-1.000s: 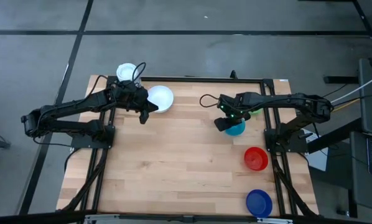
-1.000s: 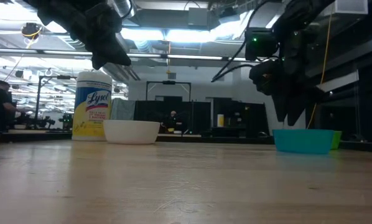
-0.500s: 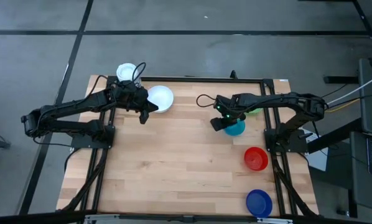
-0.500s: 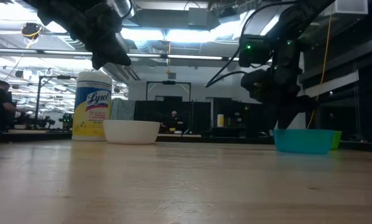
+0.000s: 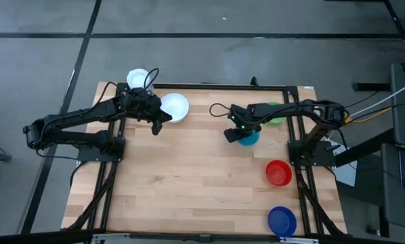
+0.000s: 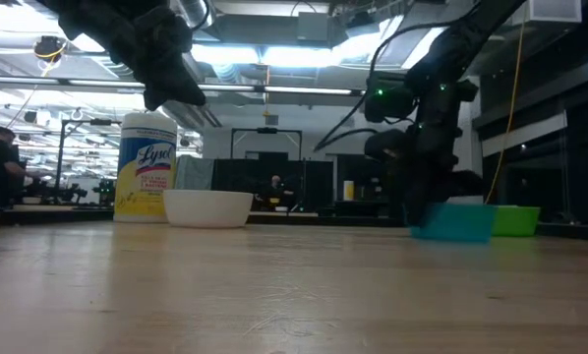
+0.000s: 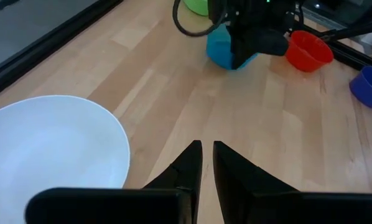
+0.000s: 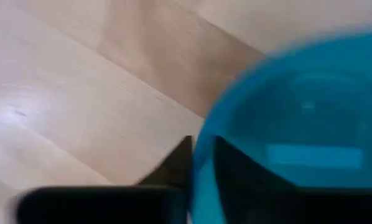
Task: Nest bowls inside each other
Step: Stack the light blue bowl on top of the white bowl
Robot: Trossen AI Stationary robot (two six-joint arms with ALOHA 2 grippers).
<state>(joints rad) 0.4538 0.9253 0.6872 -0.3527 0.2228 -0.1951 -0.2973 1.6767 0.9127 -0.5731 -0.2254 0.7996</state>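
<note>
A light blue bowl (image 5: 250, 137) sits on the table right of centre, with my right gripper (image 5: 235, 135) shut on its left rim. Behind it a green bowl (image 5: 275, 112) rests on its base near the far edge. A white bowl (image 5: 174, 108) stands at the far left. Just beside it, on its near side, my left gripper (image 5: 160, 126) hovers above the table, shut and empty. A red bowl (image 5: 278, 172) and a dark blue bowl (image 5: 282, 221) stand along the right edge. My right gripper holds the light blue bowl by its rim (image 8: 200, 163) on the side toward the table's left. One finger (image 8: 176, 163) is outside the wall and the other (image 8: 239, 171) inside the hollow. The fingers come steeply from above. The bowl's base (image 6: 451, 236) is on the table.
A white-lidded wipes jar (image 5: 137, 78) with a yellow label stands at the far left corner, behind the white bowl. Bare wood lies across the table's middle and near left. Dark frame rails (image 5: 294, 146) run along the far and side edges.
My right gripper has sunk and moved toward the table's left, then shut on the light blue bowl's rim. The bowl has slid a little to the left with it, so more of the green bowl shows behind it in the low view.
</note>
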